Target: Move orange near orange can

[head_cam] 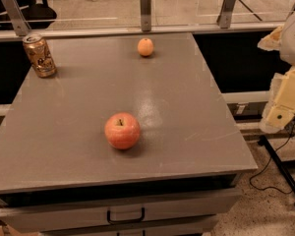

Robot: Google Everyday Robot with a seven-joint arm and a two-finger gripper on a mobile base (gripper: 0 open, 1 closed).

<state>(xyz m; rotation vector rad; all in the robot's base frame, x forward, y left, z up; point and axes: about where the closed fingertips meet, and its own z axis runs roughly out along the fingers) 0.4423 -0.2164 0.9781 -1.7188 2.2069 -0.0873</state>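
Observation:
The orange (145, 47) is small, round and plain, and sits at the far middle of the grey table (78, 132). The orange can (39, 55) stands upright at the far left corner, orange-brown with pale markings and a silver rim. A wide stretch of tabletop lies between the two. My gripper (284, 100) shows as pale cream parts at the right edge of the view, off the table's right side and well away from both the orange and the can. It holds nothing that I can see.
A larger red-pink apple (122, 131) with a stem sits at the front middle of the table. Metal posts (145, 8) and a glass barrier run along the far edge. A drawer handle (125, 216) shows below the front edge. Cables lie on the floor at the right.

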